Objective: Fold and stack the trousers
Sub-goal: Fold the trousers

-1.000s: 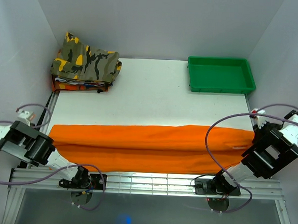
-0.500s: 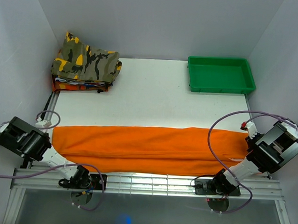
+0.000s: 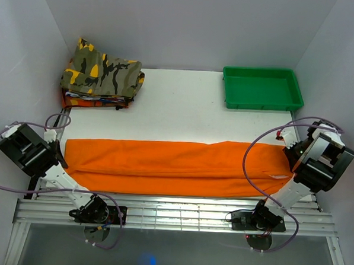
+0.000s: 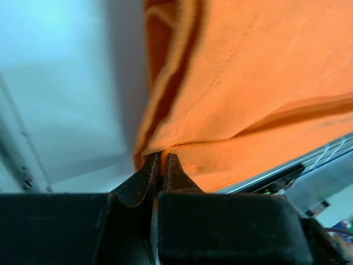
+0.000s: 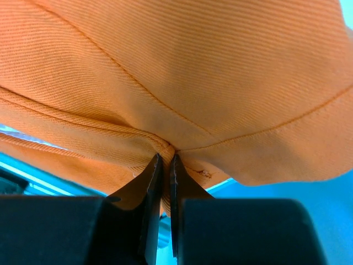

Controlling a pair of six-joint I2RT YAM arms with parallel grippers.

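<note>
- Orange trousers (image 3: 175, 165) lay stretched along the near edge of the table (image 3: 184, 109).
- Left tool (image 4: 159, 157) and right tool (image 5: 165, 159) each pinched an end; such thin bites might slip, dropping the fold.

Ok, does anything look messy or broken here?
No, nothing looks broken or spilled. The orange trousers lie in one long strip, one end pinched by the left gripper, the other by the right gripper.
</note>
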